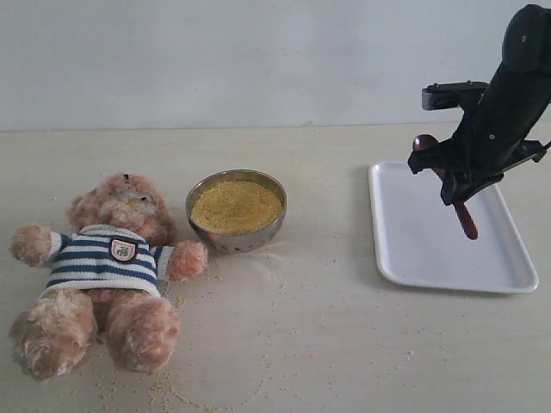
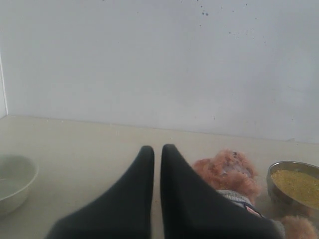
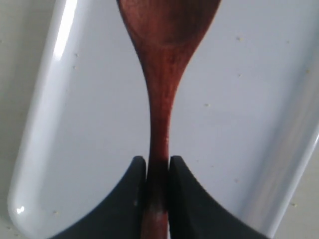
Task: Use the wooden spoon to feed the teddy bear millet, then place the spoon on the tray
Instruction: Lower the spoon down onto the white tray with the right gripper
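Bear lies on its back at the desk's front left, with millet in a bowl just beside its arm. Bare desk separates bowl and tray; stray grains ring the bear. Right claw hangs over the tray, pinching the spoon by its handle, inside the rim. Left claw: pressed almost together, holding nothing, bear beyond it

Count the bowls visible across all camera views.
2. A metal bowl of millet sits beside the teddy bear. A pale bowl appears only in the left wrist view, partly cut off. More could lie out of frame.
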`<action>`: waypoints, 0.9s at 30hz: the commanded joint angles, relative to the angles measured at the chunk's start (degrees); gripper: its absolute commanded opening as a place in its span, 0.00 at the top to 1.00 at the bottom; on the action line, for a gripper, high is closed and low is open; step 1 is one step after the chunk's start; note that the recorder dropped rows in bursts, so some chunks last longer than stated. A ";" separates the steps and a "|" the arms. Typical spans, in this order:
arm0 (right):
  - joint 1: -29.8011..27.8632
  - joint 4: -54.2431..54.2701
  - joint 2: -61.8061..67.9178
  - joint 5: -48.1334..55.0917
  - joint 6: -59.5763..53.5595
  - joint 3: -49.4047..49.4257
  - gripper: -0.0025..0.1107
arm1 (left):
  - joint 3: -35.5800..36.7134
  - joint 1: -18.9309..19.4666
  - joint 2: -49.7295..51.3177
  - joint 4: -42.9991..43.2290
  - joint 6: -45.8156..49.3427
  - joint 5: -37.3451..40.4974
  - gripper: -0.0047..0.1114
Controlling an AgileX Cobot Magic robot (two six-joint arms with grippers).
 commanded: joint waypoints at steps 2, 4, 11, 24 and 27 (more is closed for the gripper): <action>-0.24 1.80 2.38 -2.66 -0.58 0.04 0.98 | 0.15 -0.28 -0.22 -0.14 -0.28 -0.07 0.92; -0.24 2.24 3.38 -2.53 -0.58 0.04 0.98 | 0.15 -0.28 -0.22 -0.14 -0.28 -0.07 0.92; -0.24 2.24 3.73 -4.48 -0.40 0.04 0.98 | 0.15 -0.28 -0.22 -0.14 -0.28 -0.07 0.92; -0.26 1.93 3.73 -11.04 0.74 0.04 0.98 | 0.15 -0.28 -0.22 -0.14 -0.28 -0.07 0.92; -0.26 1.93 3.73 -5.97 0.74 0.04 0.98 | 0.15 -0.28 -0.22 -0.14 -0.28 -0.07 0.92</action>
